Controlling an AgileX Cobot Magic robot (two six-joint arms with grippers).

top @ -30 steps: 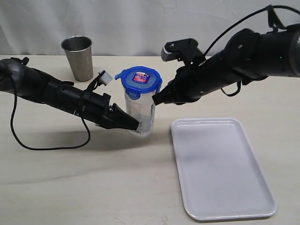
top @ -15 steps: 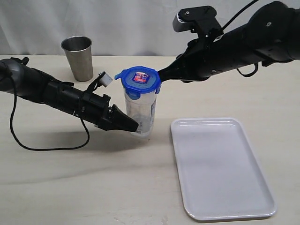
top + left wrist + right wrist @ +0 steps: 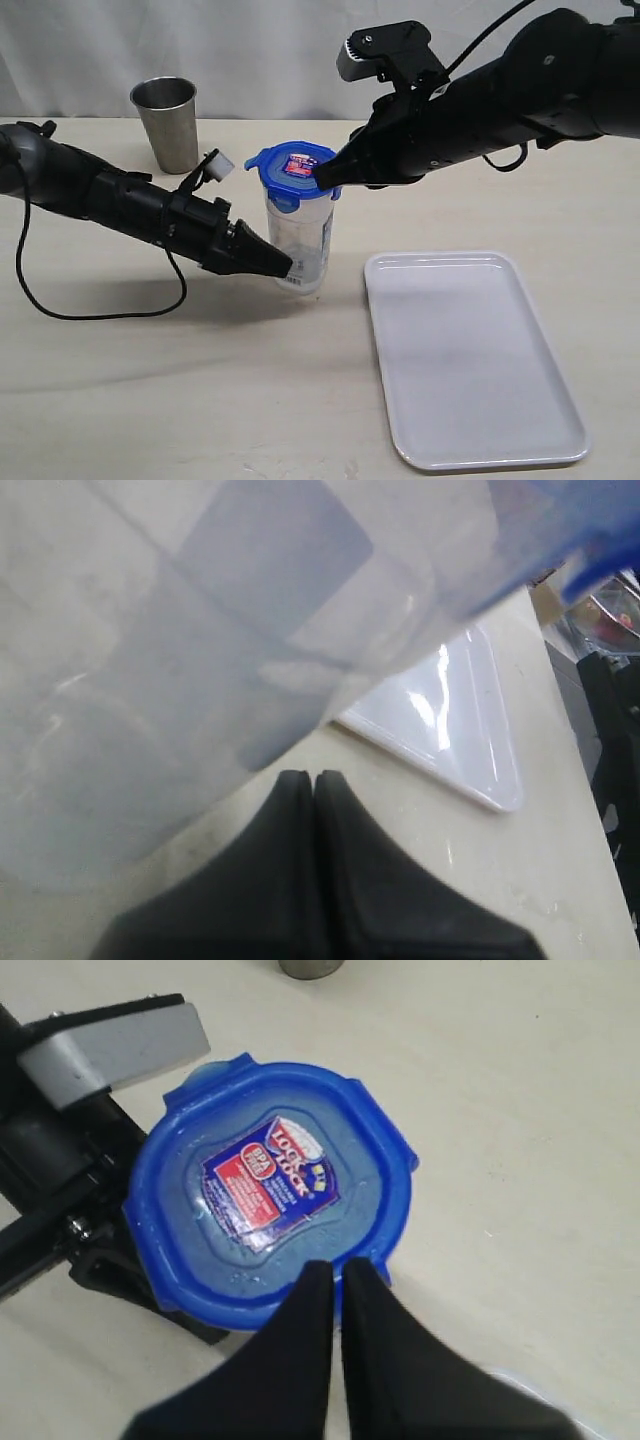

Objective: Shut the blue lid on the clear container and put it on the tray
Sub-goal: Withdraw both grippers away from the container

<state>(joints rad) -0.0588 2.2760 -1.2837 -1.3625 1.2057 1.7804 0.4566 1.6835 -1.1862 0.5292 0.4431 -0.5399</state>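
From the exterior view, my left gripper (image 3: pixel 285 268) has its jaws pressed together, pinching nothing, with its tip against the lower wall of the clear container (image 3: pixel 300 240). The container stands upright on the table (image 3: pixel 150 380) beside the tray (image 3: pixel 480 258), not on it. My right gripper (image 3: pixel 325 178) is likewise pressed together and empty, its tip on the right-hand edge of the blue lid (image 3: pixel 297 167), which sits on the container's mouth. I'd push straight down on each flap in turn while the left tip braces the base, because a sideways shove could tip so tall a canister. The steel cup (image 3: pixel 168 122) stands well behind. The container's side label is unreadable here. My left wrist view shows the joined jaws right at the translucent wall, with the tray's corner beyond and no writing to read. My right wrist view looks down on the lid, my joined tips over one flap. The sticker (image 3: pixel 270 1182) reads "LOCK & LOCK" and "BPA", and the smaller print is too fine to read.
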